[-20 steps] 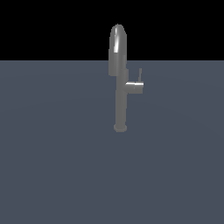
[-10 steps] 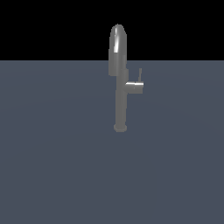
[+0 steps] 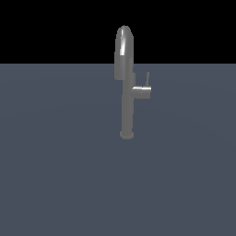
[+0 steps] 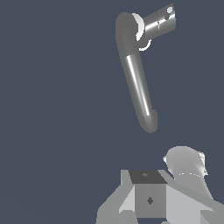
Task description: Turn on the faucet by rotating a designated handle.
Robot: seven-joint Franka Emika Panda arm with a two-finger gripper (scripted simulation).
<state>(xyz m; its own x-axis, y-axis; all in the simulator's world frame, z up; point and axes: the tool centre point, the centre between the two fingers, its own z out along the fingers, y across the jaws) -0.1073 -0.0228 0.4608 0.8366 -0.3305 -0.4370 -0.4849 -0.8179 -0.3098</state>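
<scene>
We see the faucet (image 3: 126, 92), a tall slim grey metallic column with a rounded arched top, standing upright on a flat dark blue-grey surface (image 3: 55, 175), a little towards the exterior view's right of centre. Its small round base sits on the surface. A short stub juts off the column towards the exterior view's right, about halfway up. The handle (image 3: 147, 78), a thin short grey rod lever, rises upright from the stub's outer end, parallel to the column and just beside it, not touching it.

In the wrist view we look down on the faucet (image 4: 139, 87): the arched spout runs as a long grey tube, with the stub and its end cap at the far end. The handle is too small to pick out there, probably foreshortened.

No arm shows in the exterior view. In the wrist view grey blocky parts of the robot's hand fill the near edge; we cannot tell whether the fingers are apart or together. Nothing touches the faucet.
</scene>
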